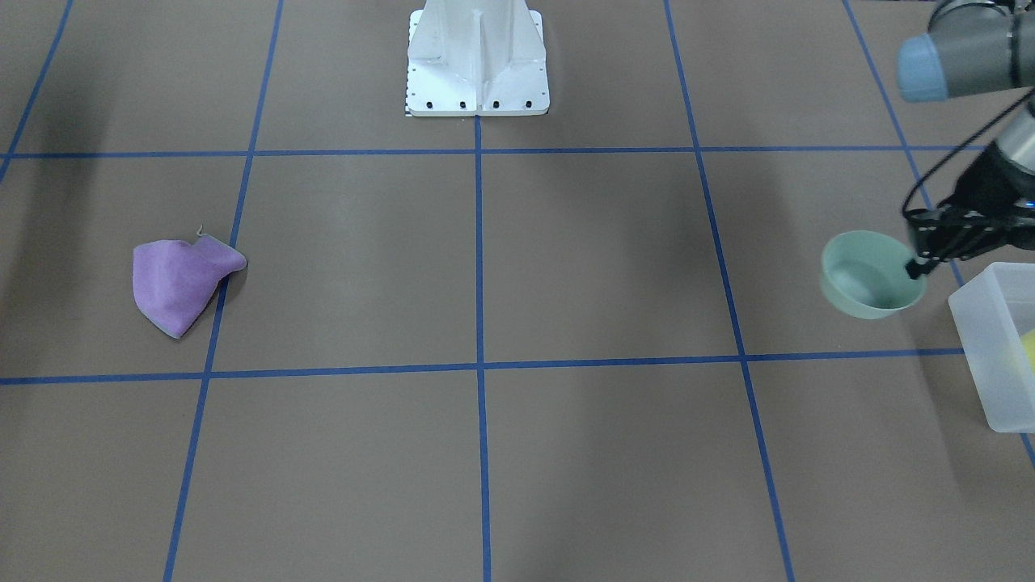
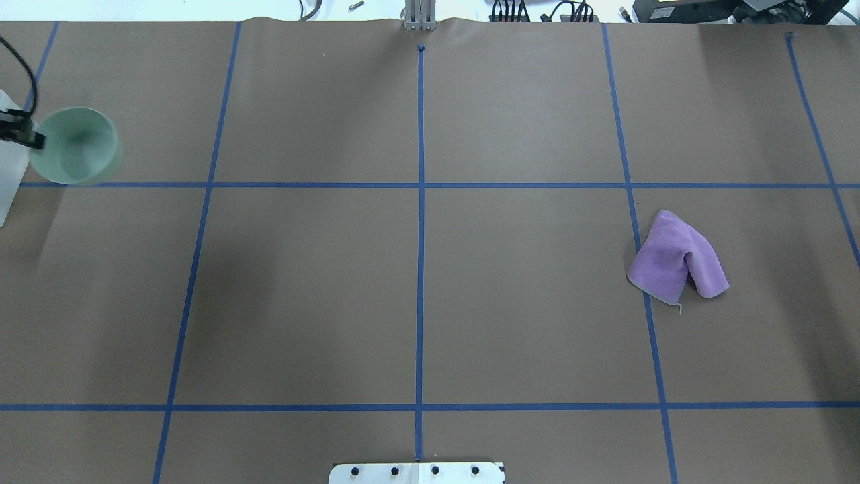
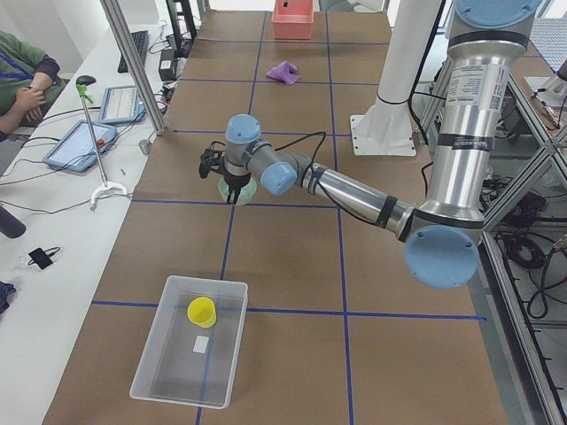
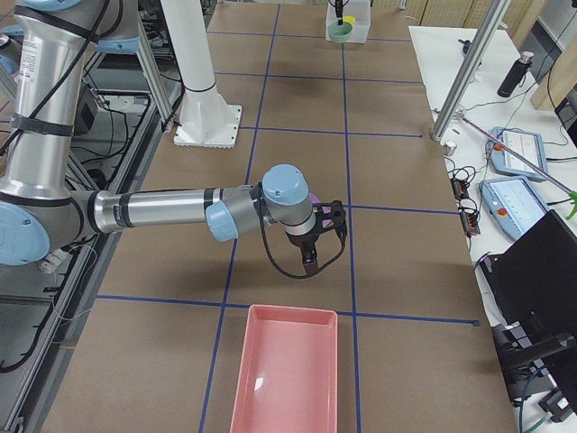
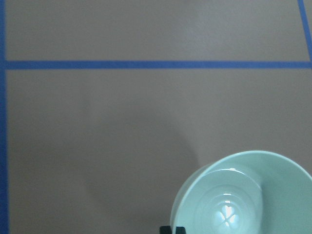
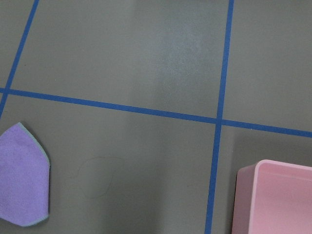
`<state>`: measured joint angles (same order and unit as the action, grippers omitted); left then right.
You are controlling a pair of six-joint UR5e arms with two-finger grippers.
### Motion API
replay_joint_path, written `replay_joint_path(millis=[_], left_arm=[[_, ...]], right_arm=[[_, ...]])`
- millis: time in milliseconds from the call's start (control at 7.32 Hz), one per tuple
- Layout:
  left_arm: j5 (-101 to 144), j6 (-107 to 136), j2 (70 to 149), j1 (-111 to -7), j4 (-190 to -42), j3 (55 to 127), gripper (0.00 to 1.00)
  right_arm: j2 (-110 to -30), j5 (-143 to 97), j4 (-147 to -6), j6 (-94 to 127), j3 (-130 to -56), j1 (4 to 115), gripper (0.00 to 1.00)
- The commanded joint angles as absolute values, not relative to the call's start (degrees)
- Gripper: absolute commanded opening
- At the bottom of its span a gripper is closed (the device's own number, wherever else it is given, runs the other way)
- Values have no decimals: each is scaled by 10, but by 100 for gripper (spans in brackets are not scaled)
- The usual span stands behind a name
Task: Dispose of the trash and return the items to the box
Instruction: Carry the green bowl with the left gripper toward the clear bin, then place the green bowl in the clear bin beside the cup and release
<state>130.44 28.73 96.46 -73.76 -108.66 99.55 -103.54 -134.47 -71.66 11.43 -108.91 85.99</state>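
My left gripper [image 1: 916,269] is shut on the rim of a mint-green bowl [image 1: 867,275] and holds it tilted above the table, just beside the frosted box [image 1: 999,356]. The overhead view shows this gripper [image 2: 32,140], the bowl [image 2: 77,144] and the box's edge [image 2: 7,181] at the far left. A small yellow cup [image 3: 202,311] lies inside the box [image 3: 159,363]. The left wrist view shows the bowl [image 5: 253,195] from above. My right gripper [image 4: 307,260] hangs over the table near a purple cloth [image 2: 675,259]; I cannot tell whether it is open.
The purple cloth [image 1: 182,283] lies crumpled on the table and shows in the right wrist view [image 6: 22,175]. A pink bin [image 4: 287,374] stands at the table's right end, its corner [image 6: 275,195] in the right wrist view. The white pedestal [image 1: 477,65] stands at the robot's edge.
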Motion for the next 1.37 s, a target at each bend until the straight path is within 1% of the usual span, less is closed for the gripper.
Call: replay_joint_path(millis=[0,137,273,547,683,820,1093,1230], left_arm=[[1350,75,1014,-886,-1088,817,0],[1349,-28,1057,-929,-1088,707,0],[1347,-100,1085,-952,-1089,622,0],[1266,-107,1079,-960,-1127,567,0],[1246,-99,1080,-959,-1209,498,0],[1205,-67,1084,-955,-1266,463,0],[1200,-21,1083,-931,-1281,455,0],[1200,18,1083,-902,-1300,455,0]], right_arm=[[-1035,-1345,-716,114,-1090,860,100],[-1035,-1345,-716,114,-1090,860,100],[-1035,-1345,-716,113,-1090,859,100],[-1035,-1345,-716,113,-1090,859,100],[-1035,-1345,-715,113,-1090,859,100],[-1035,-1345,-715,113,-1090,859,100],[-1035,-1344,-705,113,-1090,857,100],[-1035,-1344,-705,113,-1090,857,100]])
